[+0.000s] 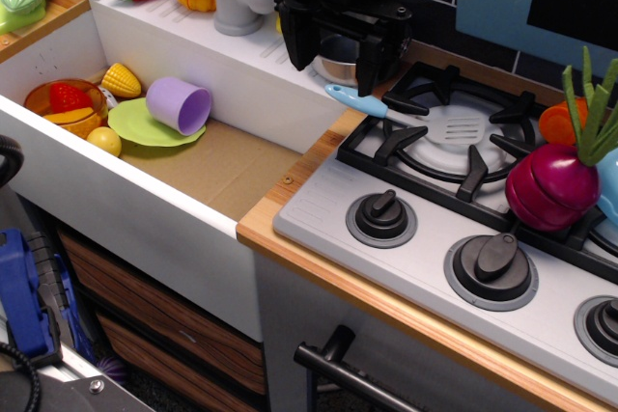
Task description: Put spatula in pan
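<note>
**Spatula on the burner, pan waiting behind the claw**

The spatula lies flat across the black grate of the left burner, held by nothing. Its light blue handle sticks out past the grate's corner toward the sink, the tip hanging just beyond the stove's edge, while the pale slotted blade rests over the middle of the burner. The long axis runs from upper left to lower right, nearly level, blade end pointing toward the purple toy vegetable on the next burner. Lying like that, the handle looks like the easy part to grab, since it stands clear of the grate bars.

The claw hangs above and behind the handle end, not touching the spatula. Its two dark fingers point down with a clear gap between them, so it stands open and empty. My guess is that it is lining up over the handle before dropping.

The pan, a small shiny metal pot, sits on the surface just behind the stove's back corner, mostly hidden by the claw. It is close by, so the carry should be short, but the long spatula will probably end up leaning on the low rim, not lying inside.

The purple cup on its side in the sink is well apart.
</note>
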Robot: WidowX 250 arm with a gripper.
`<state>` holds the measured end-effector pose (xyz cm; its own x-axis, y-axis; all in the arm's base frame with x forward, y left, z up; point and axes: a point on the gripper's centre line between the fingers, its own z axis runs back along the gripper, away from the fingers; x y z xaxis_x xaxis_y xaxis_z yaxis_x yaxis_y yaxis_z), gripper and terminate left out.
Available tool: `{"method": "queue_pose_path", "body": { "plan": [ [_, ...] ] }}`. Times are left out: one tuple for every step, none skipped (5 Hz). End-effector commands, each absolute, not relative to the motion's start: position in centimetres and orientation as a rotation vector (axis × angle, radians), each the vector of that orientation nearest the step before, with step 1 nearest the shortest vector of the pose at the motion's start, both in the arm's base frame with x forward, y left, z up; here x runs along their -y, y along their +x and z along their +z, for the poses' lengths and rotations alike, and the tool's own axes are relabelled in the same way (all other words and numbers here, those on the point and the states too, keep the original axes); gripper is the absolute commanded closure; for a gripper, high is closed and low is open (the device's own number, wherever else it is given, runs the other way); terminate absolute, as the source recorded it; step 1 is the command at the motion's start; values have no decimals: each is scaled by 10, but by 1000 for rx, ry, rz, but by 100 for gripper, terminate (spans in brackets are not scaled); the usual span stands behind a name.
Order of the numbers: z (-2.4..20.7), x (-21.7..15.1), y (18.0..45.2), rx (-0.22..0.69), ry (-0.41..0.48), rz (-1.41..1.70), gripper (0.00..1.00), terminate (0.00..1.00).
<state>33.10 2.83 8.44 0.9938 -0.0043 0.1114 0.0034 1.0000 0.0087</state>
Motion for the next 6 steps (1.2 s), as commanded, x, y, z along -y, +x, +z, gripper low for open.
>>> {"method": "queue_pose_path", "body": {
  "plan": [
    [84, -28, 331, 112, 9, -4, 0, 0],
    [89, -36, 338, 102, 43, -183, 0, 0],
    [90, -42, 345, 137, 25, -413, 0, 0],
    [88, -43, 349, 134, 73, -547, 0, 0],
    [83, -47, 352, 161, 67, -614, 0, 0],
    [75, -48, 355, 206, 69, -674, 0, 0]
  ]
}}
